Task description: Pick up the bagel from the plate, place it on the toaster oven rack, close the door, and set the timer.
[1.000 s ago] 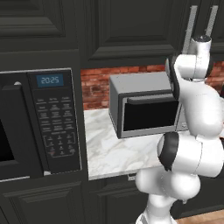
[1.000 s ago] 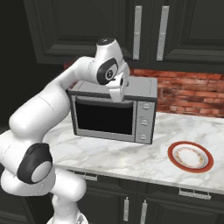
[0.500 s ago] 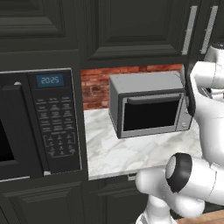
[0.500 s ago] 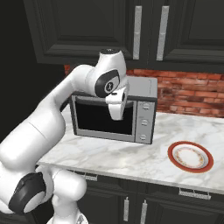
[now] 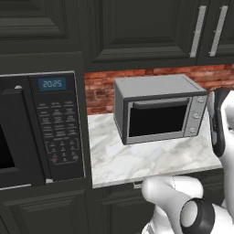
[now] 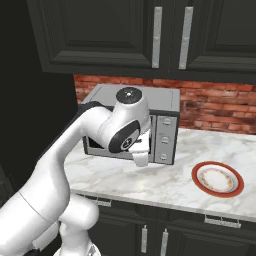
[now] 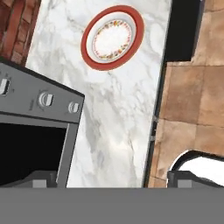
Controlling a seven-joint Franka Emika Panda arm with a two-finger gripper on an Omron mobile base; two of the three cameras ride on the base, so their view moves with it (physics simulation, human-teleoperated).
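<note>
The grey toaster oven (image 5: 157, 109) (image 6: 165, 100) stands on the marble counter with its dark-glass door (image 5: 157, 119) up and shut. The rack behind that glass is hidden. Three knobs (image 5: 197, 115) (image 7: 45, 99) run down its right panel. To the oven's right lies the white plate (image 6: 194, 180) (image 7: 86, 41) with a red-orange rim; its patterned middle is bare, and the bagel is out of view. My gripper (image 6: 141, 159) (image 7: 113, 179) hangs in front of the oven's right side, open, nothing between its fingers, well short of the plate.
A black built-in microwave (image 5: 41, 128) with a keypad fills the wall left of the counter. Dark upper cabinets (image 6: 170, 35) hang above a brick backsplash (image 6: 215, 105). The counter's front edge (image 7: 151, 131) drops to a brown tiled floor (image 7: 192, 100).
The arm has moved down, carrying the hand from above the oven's top to in front of its right side. The jaws stayed open.
</note>
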